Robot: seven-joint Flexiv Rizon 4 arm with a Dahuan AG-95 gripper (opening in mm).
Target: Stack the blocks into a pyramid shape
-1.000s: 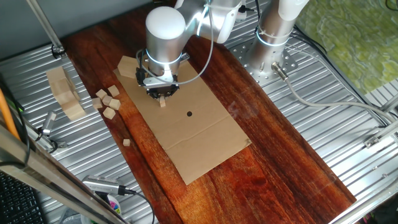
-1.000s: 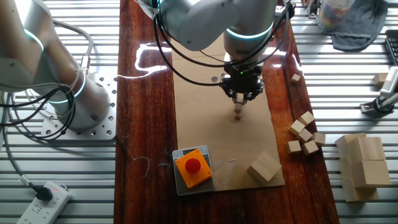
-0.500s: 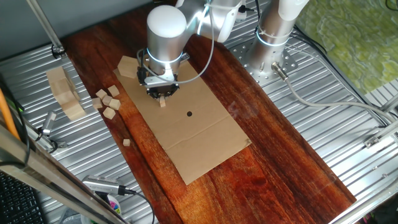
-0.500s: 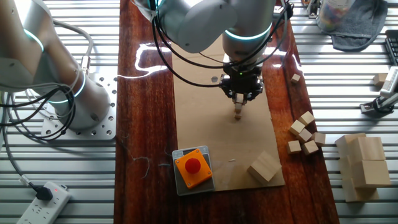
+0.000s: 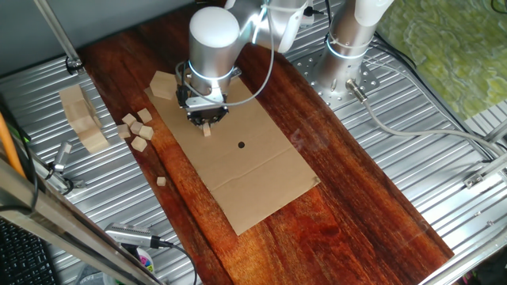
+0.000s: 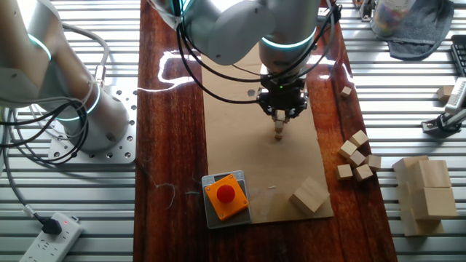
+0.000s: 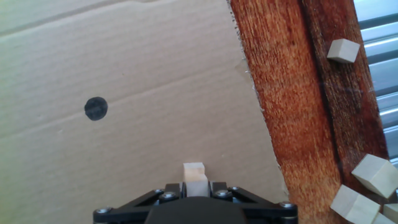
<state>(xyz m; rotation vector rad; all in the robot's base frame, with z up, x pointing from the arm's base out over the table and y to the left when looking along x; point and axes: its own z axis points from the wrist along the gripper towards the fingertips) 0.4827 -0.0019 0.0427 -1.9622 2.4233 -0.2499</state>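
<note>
The gripper (image 5: 206,122) is positioned over the upper part of the cardboard sheet (image 5: 253,170), in the upper-left quarter of one fixed view and just above centre in the other (image 6: 279,120). Its fingers are clenched on a small wooden cube (image 7: 194,177), which is seen in the hand view at the bottom centre, pinched between the fingertips. In both fixed views the held cube (image 6: 279,131) appears below the fingers, close to or on the cardboard; whether it touches the sheet cannot be told.

A black dot (image 7: 95,108) is marked on the cardboard, left of centre in the hand view.

A cluster of loose cubes (image 5: 136,128) lies at the left of one fixed view, beside the cardboard's edge on the dark wooden tabletop (image 5: 348,182), with a single cube (image 5: 161,181) lower down, well apart. In the other fixed view the cluster (image 6: 357,156) is at the right and a lone cube (image 6: 346,91) is higher up.

A larger wooden piece (image 6: 309,195) rests on the lower right corner of the cardboard, near an orange push-button box (image 6: 225,196). A big slab-like wooden block (image 6: 424,195) lies on the metal surface at far right.
</note>
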